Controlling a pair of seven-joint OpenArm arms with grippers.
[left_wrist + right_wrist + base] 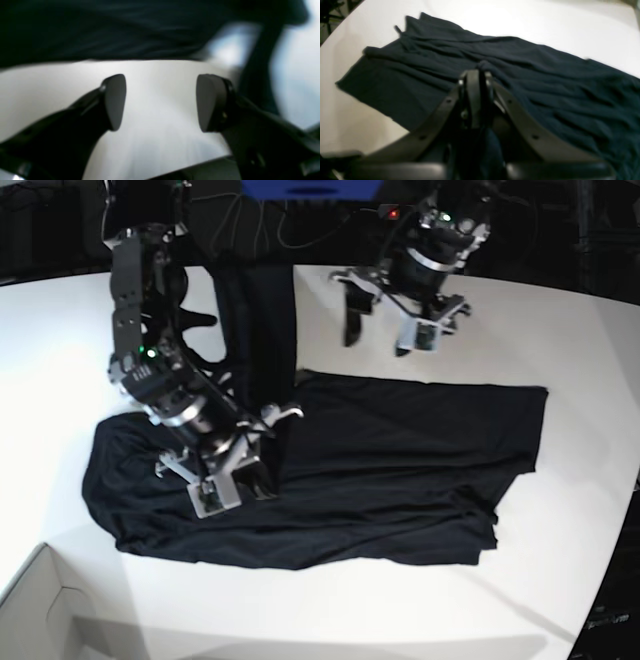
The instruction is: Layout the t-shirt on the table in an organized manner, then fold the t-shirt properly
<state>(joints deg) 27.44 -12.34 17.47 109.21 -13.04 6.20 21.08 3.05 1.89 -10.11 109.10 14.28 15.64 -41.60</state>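
Black, thin fabric makes up the t-shirt (pixel 390 470), which lies spread on the white table (pixel 560 340) with its long axis running across the base view from left to right. One straight edge faces that view's right side, ending in a corner near the far right; the opposite end, on the left, is rounder and more bunched. Which end is the collar I cannot tell. Soft wrinkles run lengthwise through the cloth, plainest in the right wrist view (pixel 545 82), where the shirt stretches away across the tabletop (pixel 545 27).

Over the bunched left portion sits the right gripper (pixel 215 480), raised well above the table. In its own camera the jaws are pressed together with a small ridge of black fabric gathered at their tips, so it is pinching the t-shirt.

Well apart, beyond the far edge of the shirt, the left gripper (pixel 385 330) hangs above bare table. Its wrist view shows both pads (pixel 115 100) spread wide with only white surface (pixel 160 105) between them and nothing held; the dark cloth (pixel 100 30) lies just ahead of the fingertips.

A pale cardboard box corner (pixel 40 610) shows at the lower left of the base view.
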